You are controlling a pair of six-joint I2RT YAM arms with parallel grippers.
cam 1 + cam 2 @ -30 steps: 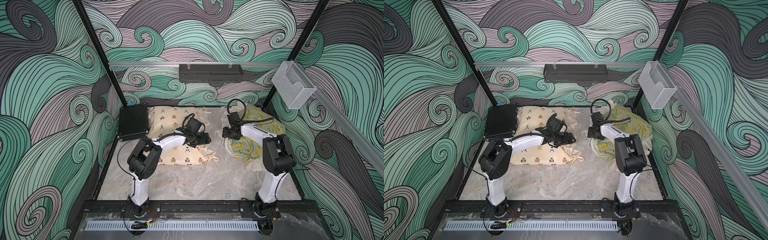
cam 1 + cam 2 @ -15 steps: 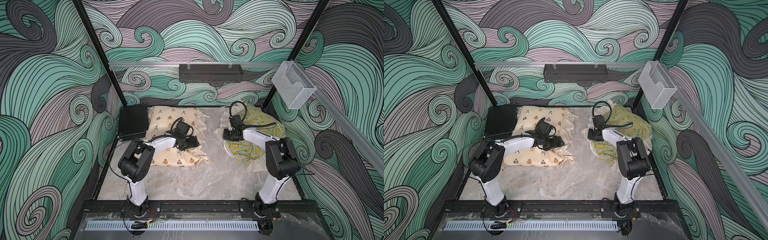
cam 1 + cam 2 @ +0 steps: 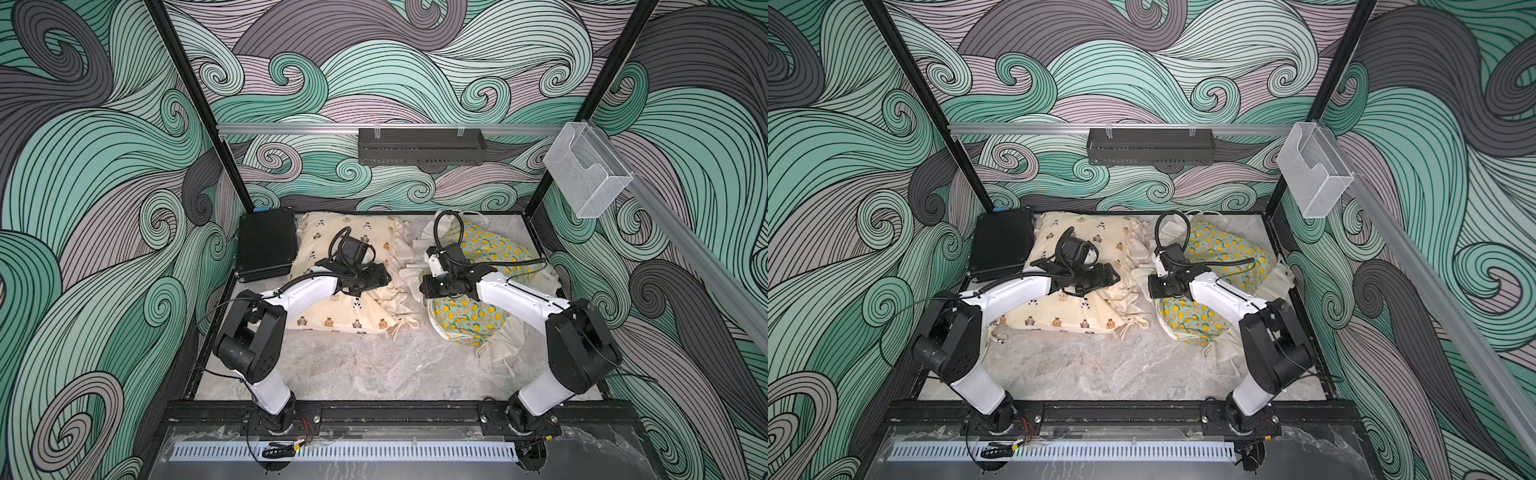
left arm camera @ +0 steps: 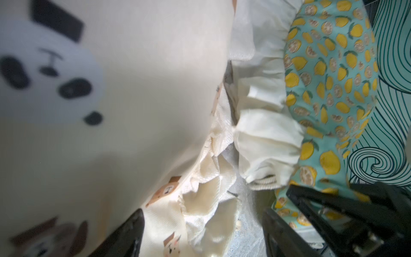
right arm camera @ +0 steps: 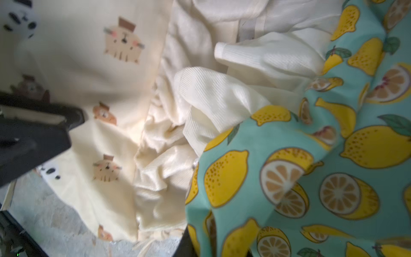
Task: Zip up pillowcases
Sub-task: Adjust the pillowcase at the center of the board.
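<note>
Both bases bolted along the near edge of the bench (image 3: 374, 374); both arms reach toward its far half.

The left arm (image 3: 307, 293) has its elbow raised by the bench's left edge and its white forearm slanting inward. The left claw (image 3: 385, 276) points toward the bench centre. In the left wrist view its black fingers (image 4: 130, 235) stand wide apart.

The right arm (image 3: 515, 297) mirrors this, with its elbow high by the right edge and its forearm slanting inward. The right claw (image 3: 424, 286) faces the left claw, tips near but apart. Its fingers are mostly hidden in the right wrist view, so their spread is unreadable.
</note>
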